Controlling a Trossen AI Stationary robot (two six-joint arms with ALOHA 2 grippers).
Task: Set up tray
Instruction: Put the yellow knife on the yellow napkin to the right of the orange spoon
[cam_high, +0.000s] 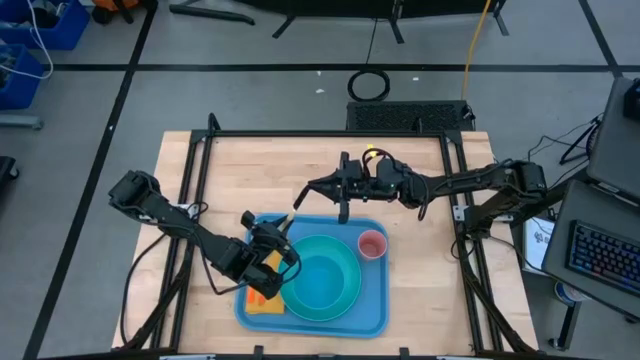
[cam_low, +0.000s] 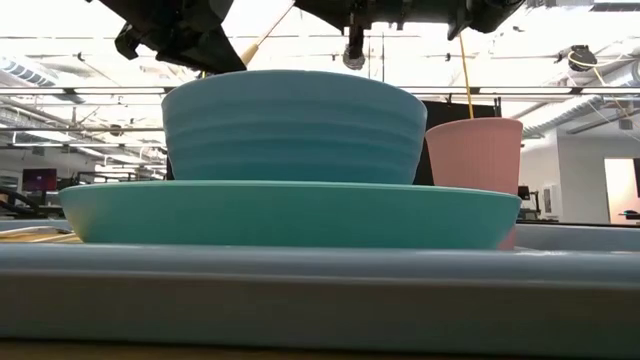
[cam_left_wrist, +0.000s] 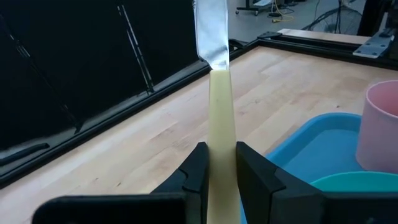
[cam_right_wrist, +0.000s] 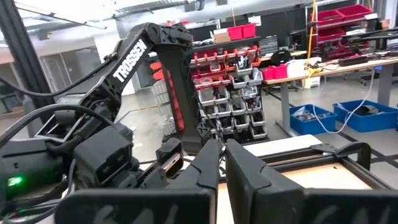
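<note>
On the table's near half sits the tray (cam_high: 375, 318), carrying a plate (cam_high: 345, 300) with a bowl (cam_high: 325, 270), a cup (cam_high: 372, 244) and a half-hidden napkin (cam_high: 262, 304), while the left gripper (cam_left_wrist: 217, 163) pinches a knife (cam_left_wrist: 216, 93) and the right gripper (cam_high: 300, 196) is closed on the tip of the blade.

The tray (cam_high: 372, 318) is medium blue; on it sit a turquoise plate (cam_high: 340, 305) and teal bowl (cam_high: 322, 276), a pale pink cup (cam_high: 372, 244) — plus an orange napkin (cam_high: 262, 304).

left gripper (cam_high: 283, 232) clamped, right gripper (cam_high: 300, 196) closed
</note>
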